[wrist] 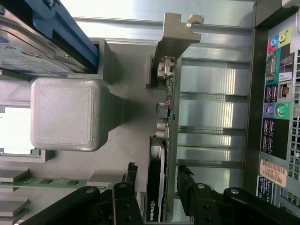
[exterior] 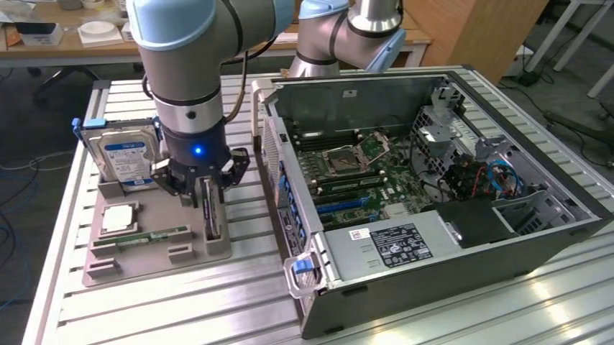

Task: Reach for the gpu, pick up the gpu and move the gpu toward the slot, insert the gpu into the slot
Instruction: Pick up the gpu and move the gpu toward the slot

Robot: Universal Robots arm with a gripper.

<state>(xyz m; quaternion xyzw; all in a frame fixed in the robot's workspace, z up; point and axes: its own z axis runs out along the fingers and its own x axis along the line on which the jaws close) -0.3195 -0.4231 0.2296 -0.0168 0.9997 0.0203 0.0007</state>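
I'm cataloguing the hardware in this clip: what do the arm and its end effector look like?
The arm is a silver-grey tube with pale blue joint caps and a black cable alongside. Its black wrist section carries a glowing blue light. The end effector is black, with jointed fingers and round bolts.

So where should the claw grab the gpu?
Best by its long upper edge, about mid-length, coming straight down. The gpu stands on edge in the tray, so its two flat faces point sideways and fit between the fingers. The open claw hangs over it, one finger on each side. Probably keep off the bracket end.
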